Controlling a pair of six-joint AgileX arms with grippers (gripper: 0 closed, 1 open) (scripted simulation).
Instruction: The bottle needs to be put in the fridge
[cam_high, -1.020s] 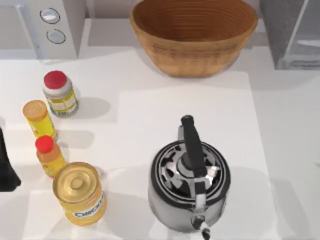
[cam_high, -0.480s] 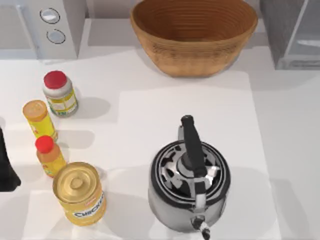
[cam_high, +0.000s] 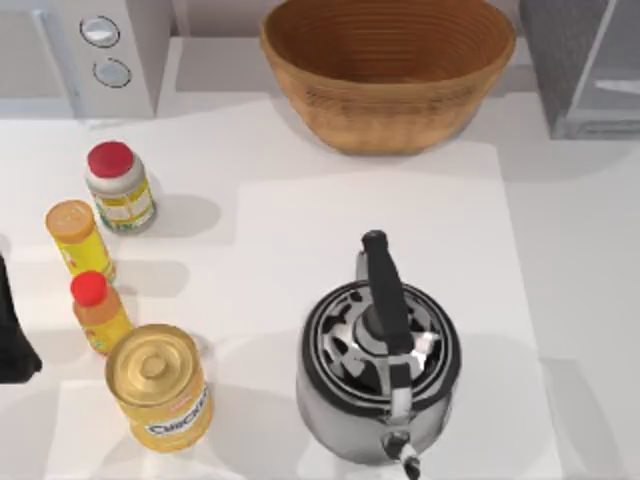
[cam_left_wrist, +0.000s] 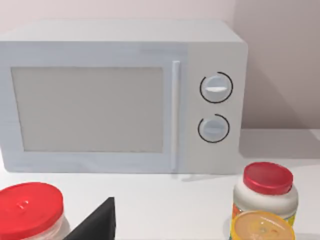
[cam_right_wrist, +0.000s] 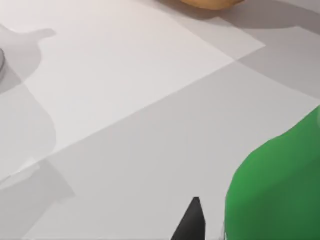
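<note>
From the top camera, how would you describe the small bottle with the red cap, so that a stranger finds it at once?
Start at the white microwave in the table's far left corner and follow the column of containers toward the near edge. The small bottle is third, just before the gold-lidded can. It alone is slim and orange with a red cap.

Simulated kitchen setting.
White counter (cam_high: 300, 220) carries a white boxy microwave with two round dials (cam_left_wrist: 125, 95), a shiny steel kettle (cam_high: 380, 370), a woven wicker basket (cam_high: 388, 70) and a dark-grey fridge (cam_high: 585, 65).
</note>
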